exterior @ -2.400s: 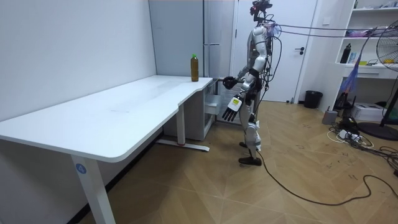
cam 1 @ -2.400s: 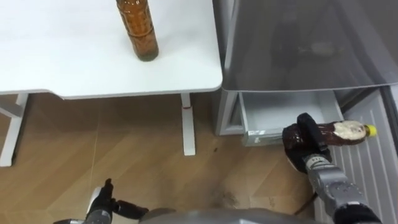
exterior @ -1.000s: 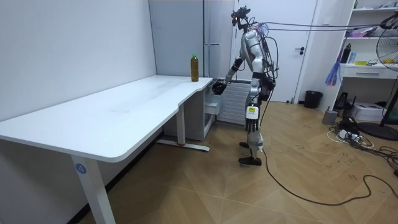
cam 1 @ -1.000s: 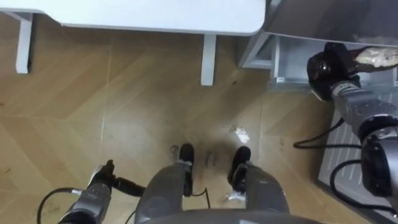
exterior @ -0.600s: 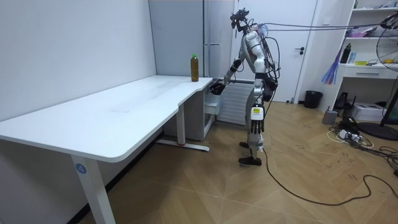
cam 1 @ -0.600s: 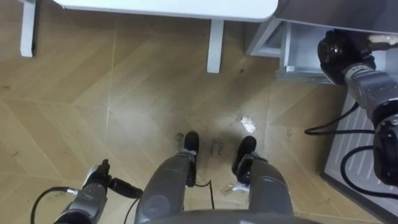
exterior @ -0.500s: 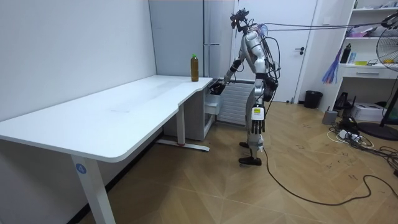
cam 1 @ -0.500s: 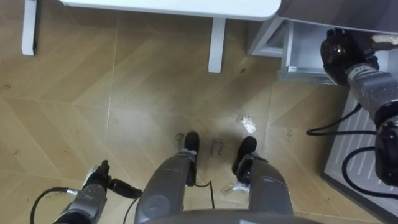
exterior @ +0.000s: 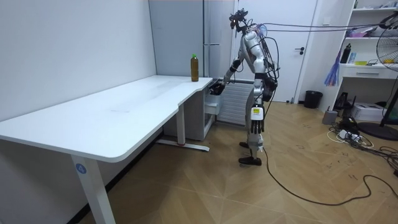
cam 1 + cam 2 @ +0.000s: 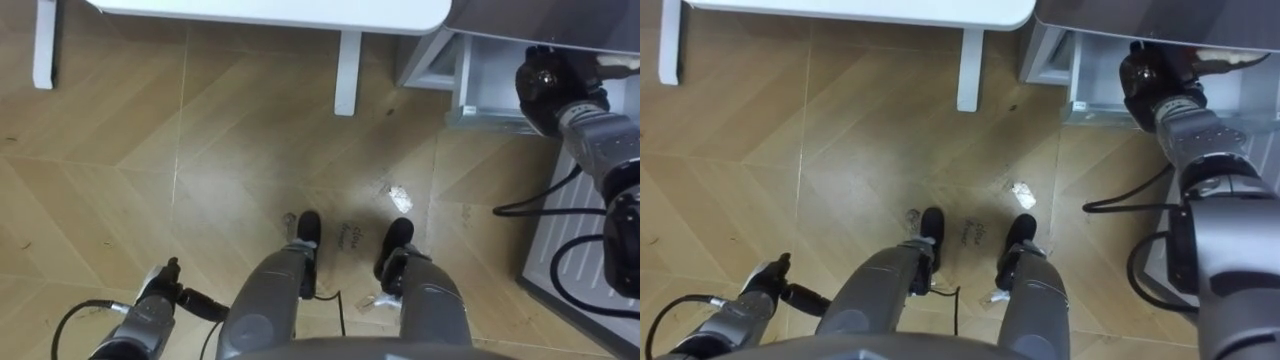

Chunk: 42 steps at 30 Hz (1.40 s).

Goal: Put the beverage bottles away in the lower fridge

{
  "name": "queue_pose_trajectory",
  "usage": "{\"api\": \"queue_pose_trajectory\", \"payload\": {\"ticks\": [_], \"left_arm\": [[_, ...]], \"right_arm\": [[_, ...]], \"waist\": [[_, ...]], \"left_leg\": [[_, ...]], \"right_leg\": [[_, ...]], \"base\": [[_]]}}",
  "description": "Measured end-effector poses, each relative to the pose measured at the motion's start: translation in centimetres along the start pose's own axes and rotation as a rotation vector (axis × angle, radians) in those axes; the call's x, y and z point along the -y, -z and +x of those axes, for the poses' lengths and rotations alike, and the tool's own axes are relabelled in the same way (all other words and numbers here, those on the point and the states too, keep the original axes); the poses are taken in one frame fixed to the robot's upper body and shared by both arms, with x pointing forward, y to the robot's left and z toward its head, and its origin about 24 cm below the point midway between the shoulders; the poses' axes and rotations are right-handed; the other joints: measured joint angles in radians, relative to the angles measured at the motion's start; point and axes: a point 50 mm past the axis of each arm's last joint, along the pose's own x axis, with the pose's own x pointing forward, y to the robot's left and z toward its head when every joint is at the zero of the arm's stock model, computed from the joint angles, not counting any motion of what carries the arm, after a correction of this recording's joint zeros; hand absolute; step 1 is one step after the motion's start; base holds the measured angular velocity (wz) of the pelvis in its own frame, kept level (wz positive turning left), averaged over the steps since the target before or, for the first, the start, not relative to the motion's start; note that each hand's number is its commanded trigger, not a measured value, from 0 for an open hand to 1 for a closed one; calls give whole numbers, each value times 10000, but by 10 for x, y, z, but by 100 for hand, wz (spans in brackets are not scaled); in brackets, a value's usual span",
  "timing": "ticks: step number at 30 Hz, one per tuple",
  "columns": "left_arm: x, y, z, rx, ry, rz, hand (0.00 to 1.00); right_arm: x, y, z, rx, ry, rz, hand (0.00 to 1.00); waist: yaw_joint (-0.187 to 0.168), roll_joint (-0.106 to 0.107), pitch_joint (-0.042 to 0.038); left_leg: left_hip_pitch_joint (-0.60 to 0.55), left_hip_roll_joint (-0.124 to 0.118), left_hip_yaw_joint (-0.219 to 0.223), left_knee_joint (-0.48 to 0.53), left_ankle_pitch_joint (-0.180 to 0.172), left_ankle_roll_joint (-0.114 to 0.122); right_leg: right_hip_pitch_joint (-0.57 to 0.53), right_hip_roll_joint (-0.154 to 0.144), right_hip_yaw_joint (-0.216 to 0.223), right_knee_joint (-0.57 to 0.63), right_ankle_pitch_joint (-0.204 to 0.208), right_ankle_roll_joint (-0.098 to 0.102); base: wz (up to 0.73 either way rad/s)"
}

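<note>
Since half second ago I see almost no movement: right hand [image 10: 545, 85] stays at open pale lower fridge drawer [image 10: 488, 88].

Left eye view: head camera looks at floor. Right hand clenched round brown drink bottle with pale label [image 10: 612, 62]. Bottle lies sideways, mostly hidden under grey fridge front [image 10: 560, 18]. Left hand [image 10: 165, 297] low at my left, fingers relaxed, empty.

Room view: robot stands facing fridge at far end of white table [image 9: 112, 118]. Brown green-capped bottle [image 9: 194, 67] upright there.

Right eye view: same grip, drawer beside white table leg [image 10: 969, 68].
</note>
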Motion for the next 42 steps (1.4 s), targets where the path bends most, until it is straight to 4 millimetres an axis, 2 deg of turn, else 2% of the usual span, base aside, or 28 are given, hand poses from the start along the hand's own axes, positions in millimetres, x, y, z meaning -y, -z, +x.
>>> {"api": "queue_pose_trajectory", "payload": {"ticks": [5, 6, 7, 18, 26, 42], "left_arm": [[0, 0, 0, 9, 5, 25, 0], [0, 0, 0, 11, 5, 24, 0], [0, 0, 0, 14, 6, 25, 0], [0, -3, 0, 89, -9, 9, 0], [-1, -3, 0, 90, -43, 6, 0], [-1, -3, 0, 73, -50, 10, 0]], "right_arm": [[0, 0, 0, 9, 2, -18, 0], [0, 0, 0, 10, 3, -25, 40], [0, 0, 0, 16, 5, -70, 100], [-4, -3, 0, 82, -69, -136, 100], [-7, -4, 0, 137, -123, -76, 100], [-6, -6, 0, 182, 396, -50, 100]], "waist": [[4, 6, 4], [5, 7, 4], [5, 8, 5], [6, 26, 18], [-2, 108, 76], [-27, 109, 75]], "left_leg": [[-1, 69, 38, 0, 0, 0], [-1, 72, 41, 0, 0, 0], [-1, 76, 47, 0, 0, 0], [11, 93, 119, 2, 0, 0], [18, 103, 123, 16, 0, 0], [37, 102, 136, 102, 4, 6]], "right_leg": [[0, 4, 3, 2, 0, 0], [0, 5, 3, 3, 0, 0], [0, 9, 2, 4, 0, 0], [0, 9, 7, 35, 0, -1], [5, 9, 3, 75, 1, -3], [26, -27, 25, 205, -7, -13]], "base": [[0], [0], [0], [0], [0], [0]]}}
